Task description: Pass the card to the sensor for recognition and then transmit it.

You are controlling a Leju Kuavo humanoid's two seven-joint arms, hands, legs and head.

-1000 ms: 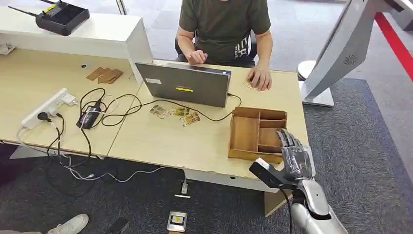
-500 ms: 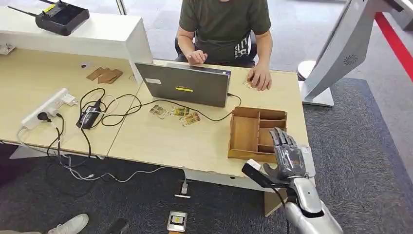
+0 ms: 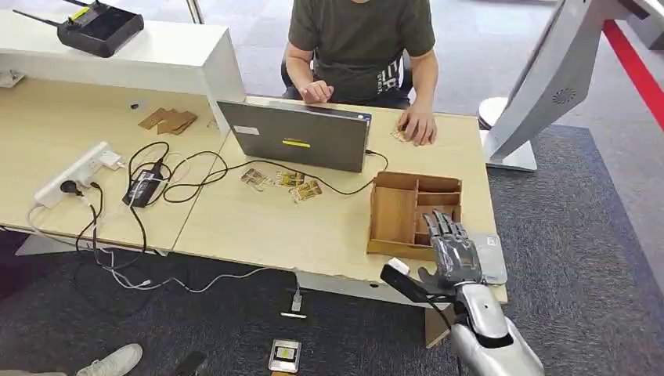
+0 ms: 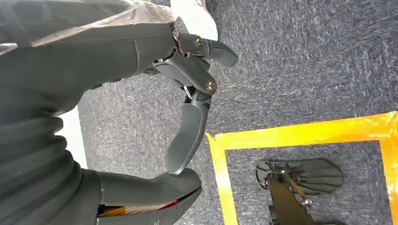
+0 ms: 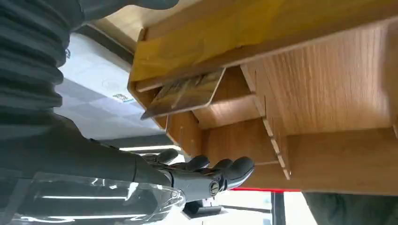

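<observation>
No legible text anywhere, pale lettering on the person's dark shirt (image 3: 389, 78) too small to read, yellow sticker on the laptop lid (image 3: 296, 143) and white label at its 9 o'clock blurred, unreadable

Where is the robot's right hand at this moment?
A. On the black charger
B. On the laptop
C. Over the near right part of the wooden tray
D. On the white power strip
C: in the head view the right hand is at the near right corner of the wooden tray, far from the laptop.
</observation>
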